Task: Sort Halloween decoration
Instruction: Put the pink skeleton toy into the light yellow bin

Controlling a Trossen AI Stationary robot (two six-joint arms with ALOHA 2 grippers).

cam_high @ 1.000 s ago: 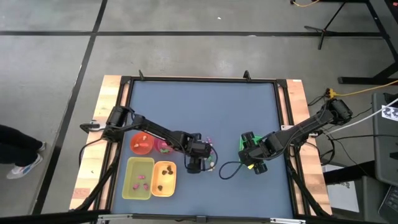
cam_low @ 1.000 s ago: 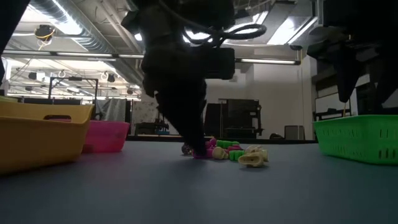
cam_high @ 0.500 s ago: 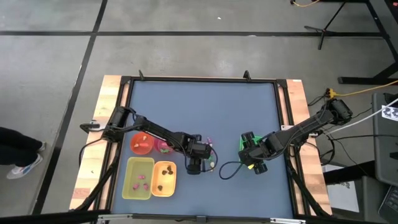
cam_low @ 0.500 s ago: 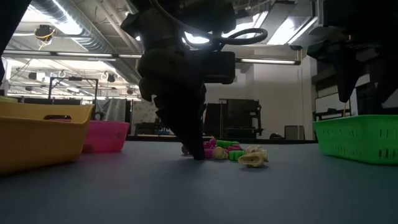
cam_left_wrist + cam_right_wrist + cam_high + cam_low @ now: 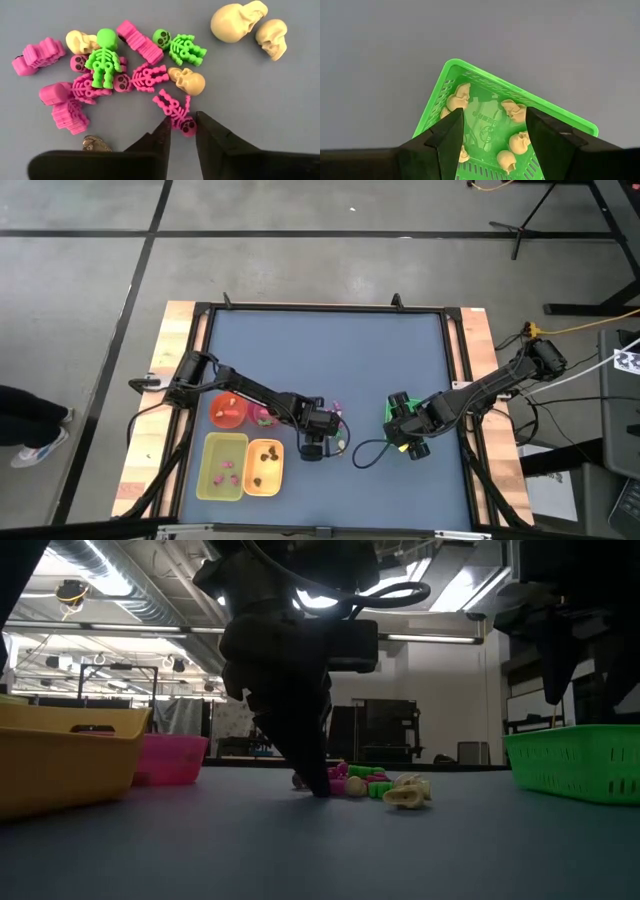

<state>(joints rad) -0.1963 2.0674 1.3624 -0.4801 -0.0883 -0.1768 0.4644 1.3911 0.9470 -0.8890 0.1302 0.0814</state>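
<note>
Where the left gripper [image 5: 182, 126] reaches the blue table [image 5: 330, 360], its two fingers pinch the skull end of a magenta skeleton [image 5: 176, 111] at the near edge of the trinket pile. Just beyond lie a cream skull [image 5: 188, 81], more magenta skeletons and two green skeletons [image 5: 104, 58], touching one another; two larger cream skulls [image 5: 243, 26] sit apart. The right gripper [image 5: 494, 131] hangs, fingers spread, over the green tray [image 5: 485, 95], which holds cream skulls.
</note>
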